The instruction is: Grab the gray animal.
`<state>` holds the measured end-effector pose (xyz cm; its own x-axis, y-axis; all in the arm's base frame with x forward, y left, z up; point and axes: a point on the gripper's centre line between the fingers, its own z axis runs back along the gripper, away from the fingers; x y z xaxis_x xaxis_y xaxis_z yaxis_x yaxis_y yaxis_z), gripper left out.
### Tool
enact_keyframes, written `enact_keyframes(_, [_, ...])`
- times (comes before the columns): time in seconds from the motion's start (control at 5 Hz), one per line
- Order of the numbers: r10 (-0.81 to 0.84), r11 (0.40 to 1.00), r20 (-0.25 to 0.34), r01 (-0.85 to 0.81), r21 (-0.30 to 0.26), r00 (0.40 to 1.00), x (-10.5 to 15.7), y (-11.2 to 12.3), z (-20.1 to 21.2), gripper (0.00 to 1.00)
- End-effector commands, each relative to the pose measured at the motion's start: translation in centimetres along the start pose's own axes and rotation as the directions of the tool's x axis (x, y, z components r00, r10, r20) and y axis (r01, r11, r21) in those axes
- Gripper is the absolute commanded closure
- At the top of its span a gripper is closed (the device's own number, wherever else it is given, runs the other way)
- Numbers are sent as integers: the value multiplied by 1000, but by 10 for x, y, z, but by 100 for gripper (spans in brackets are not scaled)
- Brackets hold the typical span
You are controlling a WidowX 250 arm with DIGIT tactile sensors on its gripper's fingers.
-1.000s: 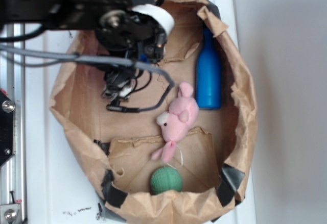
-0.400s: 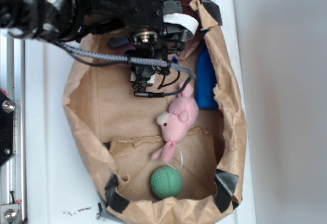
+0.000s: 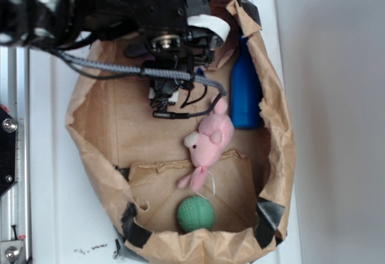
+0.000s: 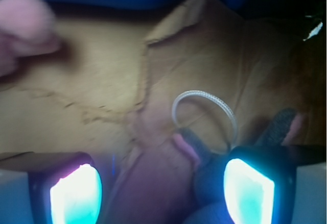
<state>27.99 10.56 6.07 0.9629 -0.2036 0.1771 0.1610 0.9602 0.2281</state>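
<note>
A: Contents of the brown paper bag (image 3: 96, 156), pls?

B: It lies open on the white surface (image 3: 54, 216), rim rolled down, black tape patches (image 3: 133, 225) at the near corners. Inside: blue bottle (image 3: 245, 92) lying along the right wall, pink plush animal (image 3: 207, 141) mid-bag just left of the bottle, green ball (image 3: 195, 213) near the bottom rim, just below the plush's ears. A torn cardboard flap (image 3: 180, 183) lines the floor under plush and ball.

A: And the gray animal?

B: Barely visible in the exterior view; the arm covers the upper part of the bag. Wrist cam shows it: dark-gray plush mouse (image 4: 204, 157) low in frame, pink ear, pale string tail (image 4: 204, 112) looped above it on the paper floor. It sits close against the inner side of the right finger (image 4: 250, 191).

A: Gripper state?

B: Gripper (image 4: 163, 188) is down inside the bag at the top, jaws spread wide apart. Left finger (image 4: 74, 193) has bare paper beside it. Mouse lies in the gap, off to the right side, prob. touching that finger, but the wrist view is too blurry there to be sure. Nothing clamped.

A: Anything else in wrist cam?

B: Blue bottle across the top edge, pink plush blurred at upper left.
</note>
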Motion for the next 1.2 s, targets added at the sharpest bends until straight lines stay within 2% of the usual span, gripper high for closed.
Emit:
enact_keyframes(0.0, [-19,998,-10,19,-52,1000,-16,6,41,0])
enact_keyframes(0.4, [67,993,-195,-47,108,979,-16,10,15,0])
enact_keyframes(0.6, [57,991,-194,-31,131,979,-13,3,1,0])
enact_keyframes(0.8, [37,991,-161,-16,131,986,-11,-3,-6,0])
enact_keyframes(1.0, [19,988,-173,7,153,985,-11,-11,-10,0])
